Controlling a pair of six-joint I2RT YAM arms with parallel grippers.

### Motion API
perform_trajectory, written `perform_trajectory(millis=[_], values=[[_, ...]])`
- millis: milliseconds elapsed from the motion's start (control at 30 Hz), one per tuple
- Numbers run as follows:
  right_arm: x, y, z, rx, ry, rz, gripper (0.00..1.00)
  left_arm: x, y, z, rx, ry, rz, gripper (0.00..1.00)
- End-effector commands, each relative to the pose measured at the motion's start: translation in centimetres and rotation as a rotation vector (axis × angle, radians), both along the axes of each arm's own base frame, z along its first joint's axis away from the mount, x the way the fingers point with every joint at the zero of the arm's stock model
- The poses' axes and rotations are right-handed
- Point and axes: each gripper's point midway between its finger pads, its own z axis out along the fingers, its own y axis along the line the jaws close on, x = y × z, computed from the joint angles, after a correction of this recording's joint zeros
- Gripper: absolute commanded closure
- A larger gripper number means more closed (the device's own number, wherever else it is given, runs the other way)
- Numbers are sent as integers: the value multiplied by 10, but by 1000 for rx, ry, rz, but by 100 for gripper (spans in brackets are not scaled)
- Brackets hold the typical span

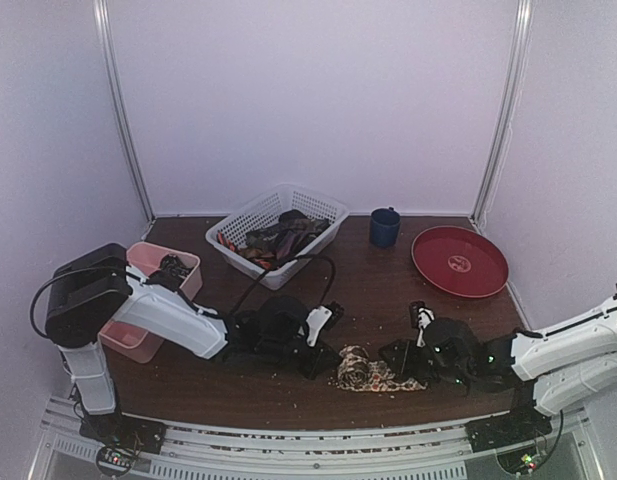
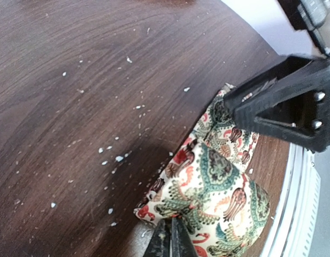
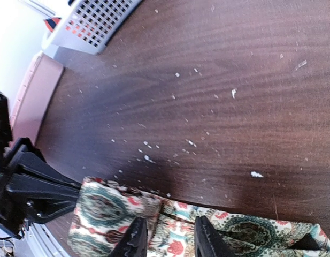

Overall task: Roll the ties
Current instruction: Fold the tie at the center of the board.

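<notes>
A cream tie point(image 1: 372, 373) with a teal and red paisley print lies partly rolled near the table's front edge, between both arms. In the left wrist view my left gripper point(image 2: 173, 236) is shut, its tips pinching the edge of the rolled end of the tie point(image 2: 218, 171), whose fabric bunches up toward them. From the other side, my right gripper point(image 3: 170, 238) is open, its two fingers point(image 3: 135, 239) straddling the flat stretch of the tie point(image 3: 103, 209) just beside the roll. More ties point(image 1: 280, 238) lie heaped in the basket.
A white lattice basket point(image 1: 250, 213) stands at the back centre. A pink tray point(image 1: 138, 338) sits at the left, behind the left arm. A blue cup point(image 1: 384, 227) and a red plate point(image 1: 459, 260) are at the back right. White crumbs dot the dark wooden table point(image 1: 368, 300).
</notes>
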Motion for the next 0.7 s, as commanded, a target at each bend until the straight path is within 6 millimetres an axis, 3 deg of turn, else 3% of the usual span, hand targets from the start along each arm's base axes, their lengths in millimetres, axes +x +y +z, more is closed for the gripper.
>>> perform_trajectory(millis=[0,133,367,533,667], values=[[2,-3,15,37,-39,-19,64,-5,-18,12,-37,-27,-49,94],[1,8,27,103,-31,0,60,-5,-24,15,-41,-33,-58,94],[-10,31,28,201,44,67,56,-7,-31,16,-46,-34,-69,94],[-12,33,24,198,55,67,52,-8,-37,19,-54,-39,-79,94],[-14,27,12,147,77,53,54,-8,-44,25,-70,-48,-86,94]])
